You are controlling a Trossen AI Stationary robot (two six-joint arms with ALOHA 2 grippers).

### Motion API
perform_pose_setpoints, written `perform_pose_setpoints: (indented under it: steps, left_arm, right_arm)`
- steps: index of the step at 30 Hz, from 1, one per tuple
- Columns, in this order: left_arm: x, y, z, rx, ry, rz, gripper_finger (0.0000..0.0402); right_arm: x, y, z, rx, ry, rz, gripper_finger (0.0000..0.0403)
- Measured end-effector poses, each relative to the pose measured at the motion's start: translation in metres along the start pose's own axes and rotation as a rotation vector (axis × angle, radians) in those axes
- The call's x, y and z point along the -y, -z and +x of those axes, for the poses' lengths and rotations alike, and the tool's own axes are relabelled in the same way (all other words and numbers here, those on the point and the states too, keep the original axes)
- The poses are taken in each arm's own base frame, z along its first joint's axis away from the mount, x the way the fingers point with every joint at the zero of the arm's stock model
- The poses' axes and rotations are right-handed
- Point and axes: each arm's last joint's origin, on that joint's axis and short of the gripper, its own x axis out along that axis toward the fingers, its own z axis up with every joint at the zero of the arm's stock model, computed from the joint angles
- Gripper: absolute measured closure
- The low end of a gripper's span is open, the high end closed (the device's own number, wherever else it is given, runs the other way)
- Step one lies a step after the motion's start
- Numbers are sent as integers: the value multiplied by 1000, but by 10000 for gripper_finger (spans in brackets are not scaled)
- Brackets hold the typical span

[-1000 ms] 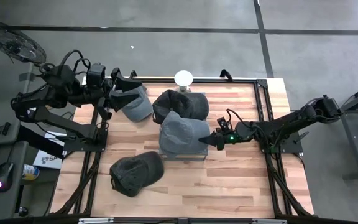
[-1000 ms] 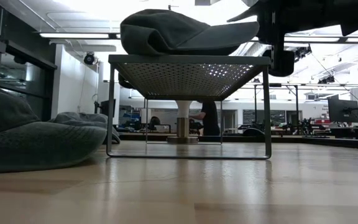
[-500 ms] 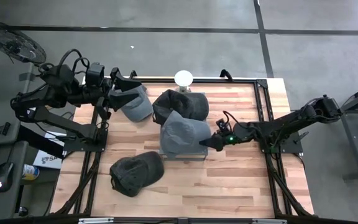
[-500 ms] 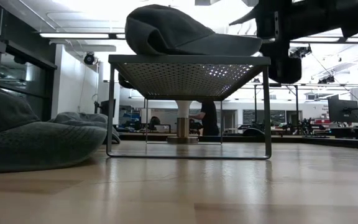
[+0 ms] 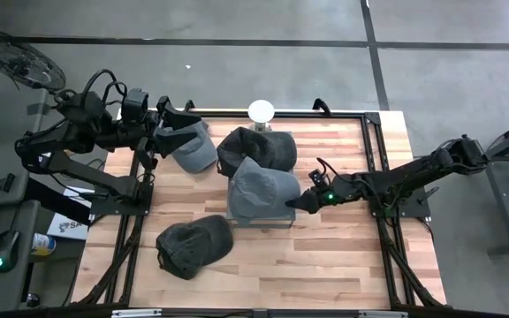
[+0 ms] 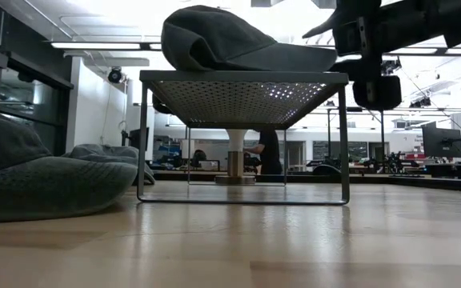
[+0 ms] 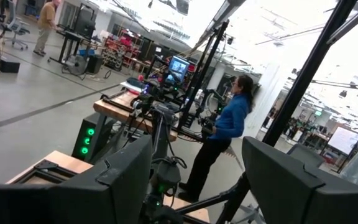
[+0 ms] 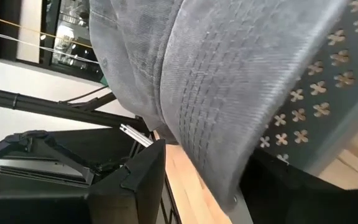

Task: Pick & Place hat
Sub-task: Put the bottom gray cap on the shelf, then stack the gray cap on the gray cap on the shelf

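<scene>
Back the right gripper (image 5: 300, 201) straight out, level with the perforated metal stand (image 6: 243, 83), so you don't drag the grey denim cap (image 5: 262, 185) resting on it. Its 2 jaws stand apart, the cap's brim between them. The left gripper (image 5: 168, 117), also parted, waits at the table's far-left corner.

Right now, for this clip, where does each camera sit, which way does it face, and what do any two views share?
High view: overhead, straight down on the table; both arms show, left gripper by a far cap, right gripper at the grey hat.
Low view: table height, level into the room; the hat on the perforated stand, right arm above.
Left wrist view: faces the room, a person in blue; own fingers apart.
Right wrist view: close on the hat's brim; own fingers.
Shared: hat and stand appear in high, low and right wrist views.
</scene>
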Motion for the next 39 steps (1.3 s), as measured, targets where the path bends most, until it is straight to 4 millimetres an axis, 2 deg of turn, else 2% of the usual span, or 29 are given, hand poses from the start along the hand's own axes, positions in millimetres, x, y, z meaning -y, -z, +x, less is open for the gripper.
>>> perform_pose_setpoints:
  steps: [12, 18, 23, 28, 34, 39]
  left_arm:
    - [0, -1, -1, 2, -1, -1, 154]
    - [-1, -1, -5, -6, -23, 0, 154]
    - [-8, 7, -10, -65, -155, -23, 154]
    - [-19, 22, -14, -166, -371, -23, 154]
    - [-31, 35, -21, -230, -620, -8, 154]
    - [-40, 39, -23, -260, -716, -3, 160]
  right_arm:
    - [-1, -3, -30, -27, 92, -12, 224]
    - [1, -5, -53, -44, 150, -19, 224]
    - [1, -7, -73, -45, 164, -21, 224]
    - [0, -10, -93, -37, 147, -19, 224]
    - [-4, -16, -115, 60, 80, -37, 224]
    - [-7, -20, -127, 142, 37, -76, 224]
